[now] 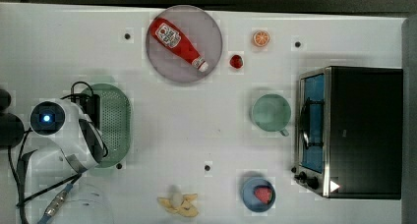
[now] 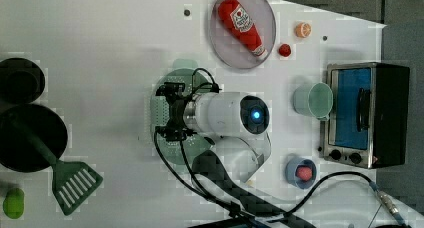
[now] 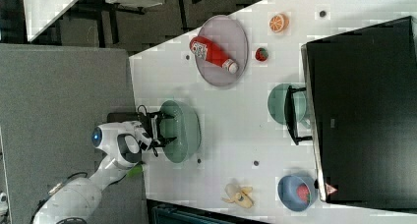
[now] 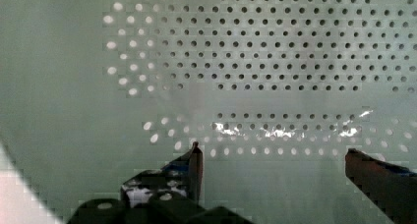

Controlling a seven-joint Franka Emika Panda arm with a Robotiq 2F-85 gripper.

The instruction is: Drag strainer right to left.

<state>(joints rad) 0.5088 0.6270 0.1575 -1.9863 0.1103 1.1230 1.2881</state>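
Strainer lies directly beneath end effector — fingers spread apart inside its bowl.

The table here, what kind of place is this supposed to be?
Probably a lab bench set up as a pretend kitchen: a toaster oven, a ketchup bottle on a plate, a mint strainer, and a robot arm working above the white table.

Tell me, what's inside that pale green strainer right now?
The gripper reaches into the strainer with its jaws wide open, and the wrist view shows just the holed bottom between them. In the top view, the arm covers part of the bowl, hiding that part.
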